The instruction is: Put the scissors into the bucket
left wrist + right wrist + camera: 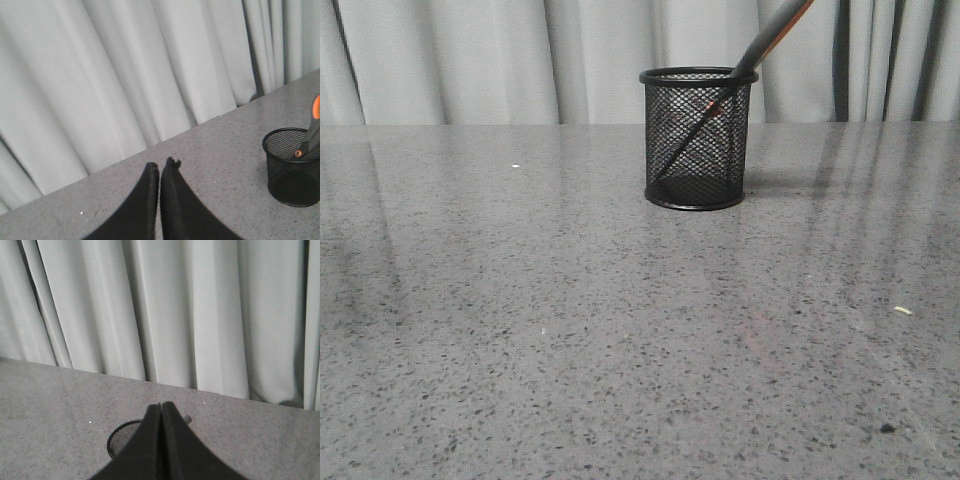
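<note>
The bucket (696, 140) is a black wire-mesh cup standing upright on the grey table, right of centre and towards the back. The scissors (760, 45) stand blades-down inside it. They lean on its right rim, with the dark grey and orange handles sticking up and to the right. Neither gripper shows in the front view. In the left wrist view my left gripper (160, 167) is shut and empty, well apart from the bucket (292, 170) and the scissors (311, 132). My right gripper (161, 406) is shut, and its fingers hide most of the bucket (120, 437).
The speckled grey table (570, 330) runs back to a pale curtain (470, 60). A small pale scrap (903, 310) and a dark speck (887, 428) lie at the front right.
</note>
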Robot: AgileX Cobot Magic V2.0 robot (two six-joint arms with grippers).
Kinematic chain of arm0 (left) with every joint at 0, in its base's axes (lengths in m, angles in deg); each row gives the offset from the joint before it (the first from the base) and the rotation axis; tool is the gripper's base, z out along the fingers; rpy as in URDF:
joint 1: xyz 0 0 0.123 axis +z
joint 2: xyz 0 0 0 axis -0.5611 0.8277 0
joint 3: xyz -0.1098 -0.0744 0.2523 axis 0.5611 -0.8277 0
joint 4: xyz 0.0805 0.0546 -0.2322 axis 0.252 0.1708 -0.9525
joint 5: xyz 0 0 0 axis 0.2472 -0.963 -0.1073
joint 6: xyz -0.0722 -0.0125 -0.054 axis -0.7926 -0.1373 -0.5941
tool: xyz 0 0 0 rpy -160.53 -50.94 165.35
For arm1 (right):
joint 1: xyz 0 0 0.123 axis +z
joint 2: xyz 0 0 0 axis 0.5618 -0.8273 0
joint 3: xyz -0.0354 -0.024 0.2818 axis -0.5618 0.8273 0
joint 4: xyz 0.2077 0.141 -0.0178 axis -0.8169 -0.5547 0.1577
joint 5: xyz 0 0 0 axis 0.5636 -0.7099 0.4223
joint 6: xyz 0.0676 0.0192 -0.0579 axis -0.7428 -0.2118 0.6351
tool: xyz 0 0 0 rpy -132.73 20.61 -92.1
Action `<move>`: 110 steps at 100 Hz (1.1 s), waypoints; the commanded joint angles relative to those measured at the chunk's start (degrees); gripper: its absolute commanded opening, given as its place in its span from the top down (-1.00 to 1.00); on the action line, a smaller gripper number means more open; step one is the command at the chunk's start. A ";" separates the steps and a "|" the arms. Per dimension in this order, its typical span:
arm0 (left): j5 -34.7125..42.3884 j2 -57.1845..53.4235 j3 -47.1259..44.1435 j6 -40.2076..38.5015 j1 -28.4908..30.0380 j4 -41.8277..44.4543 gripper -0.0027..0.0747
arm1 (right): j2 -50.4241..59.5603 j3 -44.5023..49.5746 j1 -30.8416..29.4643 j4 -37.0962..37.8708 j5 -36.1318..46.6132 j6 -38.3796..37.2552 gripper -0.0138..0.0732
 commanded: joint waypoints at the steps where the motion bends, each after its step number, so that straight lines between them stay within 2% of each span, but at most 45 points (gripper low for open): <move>1: 10.72 -7.52 -7.74 -0.54 0.10 -3.03 0.98 | 5.63 6.43 -0.45 -0.04 8.70 0.04 0.81; 23: 15.87 -28.58 -27.11 -0.54 0.11 -7.63 0.98 | 18.57 21.76 -0.45 -0.04 10.77 0.04 0.81; 40: 18.98 -39.48 -35.66 -0.65 0.11 -10.62 0.98 | 24.00 26.17 -0.45 -0.53 10.86 0.04 0.81; 51: 19.03 -42.32 -37.52 -0.65 0.11 -11.30 0.98 | 24.46 26.20 -0.45 -0.53 10.74 0.04 0.81; 110: 18.33 -42.23 -37.91 -0.65 0.11 -11.30 0.98 | 24.46 26.20 -0.45 -0.53 10.74 0.04 0.81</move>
